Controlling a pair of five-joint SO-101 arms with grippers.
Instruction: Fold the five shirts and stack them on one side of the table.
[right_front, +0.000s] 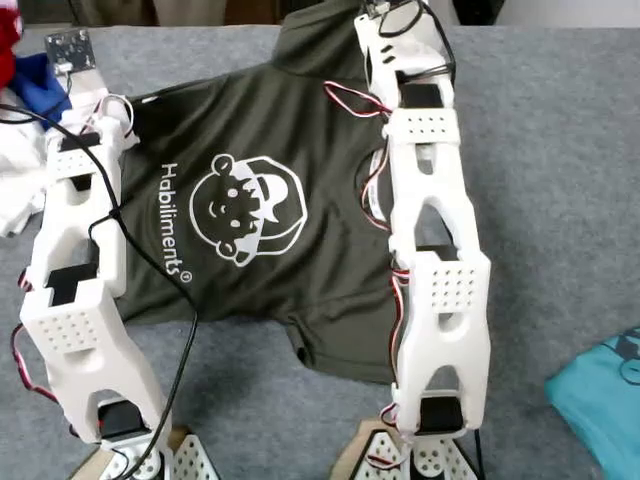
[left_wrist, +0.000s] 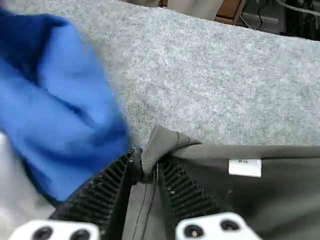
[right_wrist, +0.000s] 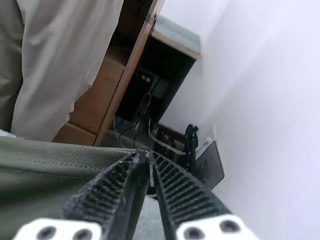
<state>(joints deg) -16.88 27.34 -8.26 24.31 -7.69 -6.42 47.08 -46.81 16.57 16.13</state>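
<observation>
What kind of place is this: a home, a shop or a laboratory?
Probably a robotics lab or workroom. Two white arms stand at a grey felt-covered table with a dark shirt spread on it. Wooden furniture and loose cables are behind.

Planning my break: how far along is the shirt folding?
Done: only teal shirt looks folded; blue shirt and white shirt lie crumpled at one table edge, the folded one at another. In hand: olive shirt spread flat, left gripper and right gripper pinching its edges. Left: folding the rest and stacking all.
</observation>
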